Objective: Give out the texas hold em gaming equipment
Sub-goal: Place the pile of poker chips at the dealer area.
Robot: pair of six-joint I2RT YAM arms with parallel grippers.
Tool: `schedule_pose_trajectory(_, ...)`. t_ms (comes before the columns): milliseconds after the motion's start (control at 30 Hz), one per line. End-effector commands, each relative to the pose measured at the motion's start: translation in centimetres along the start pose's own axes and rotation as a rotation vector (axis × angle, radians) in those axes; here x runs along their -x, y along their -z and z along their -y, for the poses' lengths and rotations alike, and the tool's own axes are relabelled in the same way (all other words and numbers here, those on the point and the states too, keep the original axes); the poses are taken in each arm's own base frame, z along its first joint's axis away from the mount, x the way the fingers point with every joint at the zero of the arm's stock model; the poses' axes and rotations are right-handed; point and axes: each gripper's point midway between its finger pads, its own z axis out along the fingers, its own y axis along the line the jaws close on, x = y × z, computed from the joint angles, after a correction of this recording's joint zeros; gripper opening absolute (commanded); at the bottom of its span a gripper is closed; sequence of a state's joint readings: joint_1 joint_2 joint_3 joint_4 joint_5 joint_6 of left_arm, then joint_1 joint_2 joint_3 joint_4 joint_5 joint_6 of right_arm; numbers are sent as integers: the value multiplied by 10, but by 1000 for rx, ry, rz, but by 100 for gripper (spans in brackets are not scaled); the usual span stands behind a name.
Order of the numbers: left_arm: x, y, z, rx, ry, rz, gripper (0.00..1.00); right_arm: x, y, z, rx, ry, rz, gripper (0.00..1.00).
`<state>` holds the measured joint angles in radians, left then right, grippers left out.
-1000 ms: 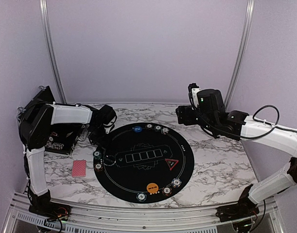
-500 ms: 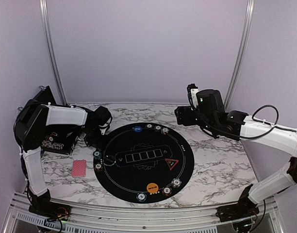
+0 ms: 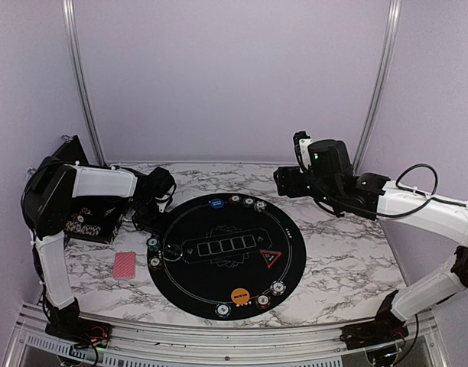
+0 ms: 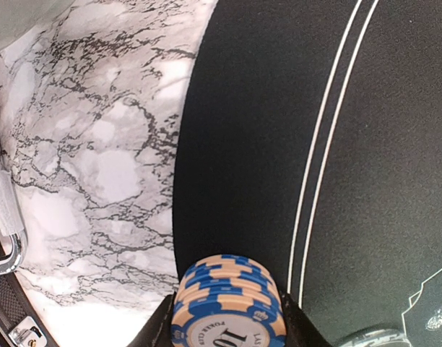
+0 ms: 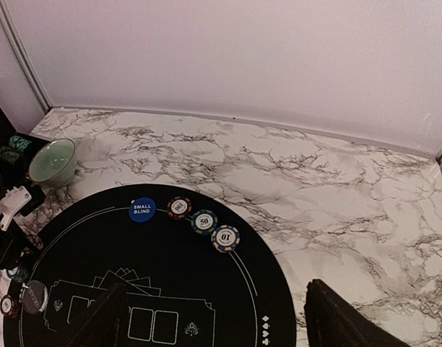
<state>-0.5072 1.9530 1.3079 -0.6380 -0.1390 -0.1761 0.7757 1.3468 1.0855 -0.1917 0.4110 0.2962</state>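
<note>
My left gripper (image 4: 227,322) is shut on a short stack of blue-and-cream poker chips (image 4: 227,293), held just over the left rim of the black mat (image 4: 264,130). From above, that gripper (image 3: 146,216) sits at the mat's (image 3: 219,277) back-left edge. On the mat lie a blue button (image 3: 216,203) with three chips (image 3: 248,202) beside it, a red triangle marker (image 3: 270,258), an orange button (image 3: 238,295) and more chips (image 3: 277,287). A red-backed card (image 3: 125,264) lies left of the mat. My right gripper (image 5: 214,325) is open and empty, high over the mat's back right.
A dark case (image 3: 89,222) with chips sits under the left arm. A small teal bowl (image 5: 53,160) stands at the back left beside the mat. Two chips (image 3: 153,252) and a dark disc (image 3: 171,251) lie on the mat's left edge. Metal posts (image 3: 79,84) flank the back wall.
My left gripper has drawn slightly left with the chip stack still in it. The right gripper has drifted a little left. Everything on the mat stays put.
</note>
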Motion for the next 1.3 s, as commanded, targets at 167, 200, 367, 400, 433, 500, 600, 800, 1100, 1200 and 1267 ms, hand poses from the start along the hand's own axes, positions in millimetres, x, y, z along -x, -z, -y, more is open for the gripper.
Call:
schedule_pose_trajectory(167,-22,-2,-21,67,11,-67,36,16,-1,-5,14,-23,19,81)
schedule_pose_trajectory(200,-22,-2,-21,68,11,-67,36,16,-2,-5,14,-25,19,81)
schedule_pose_trajectory(367,-23,-1,-22,69,12,-68,37,15,-3,-6,17,-22,14,81)
schedule_pose_trajectory(400,-22,-1,-22,68,13,-65,37,14,-3,-6,17,-21,13,81)
schedule_pose_trajectory(433,-22,0,-22,67,13,-64,37,15,-3,-6,17,-21,14,81)
schedule_pose_trajectory(500,-23,-1,-22,68,12,-66,39,14,-4,-7,18,-18,11,81)
schedule_pose_trajectory(600,-23,-1,-22,67,12,-67,40,14,-4,-8,21,-17,10,81)
schedule_pose_trajectory(800,-21,-1,-20,60,10,-64,44,13,-5,-8,19,-15,3,81)
schedule_pose_trajectory(1100,-12,1,-18,50,10,-50,53,12,-3,-5,11,-16,-1,81)
schedule_pose_trajectory(1200,-7,3,-16,44,9,-39,56,11,-3,-6,12,-16,-3,81)
schedule_pose_trajectory(1267,-4,5,-15,35,6,-30,58,11,-3,-5,12,-15,-4,81)
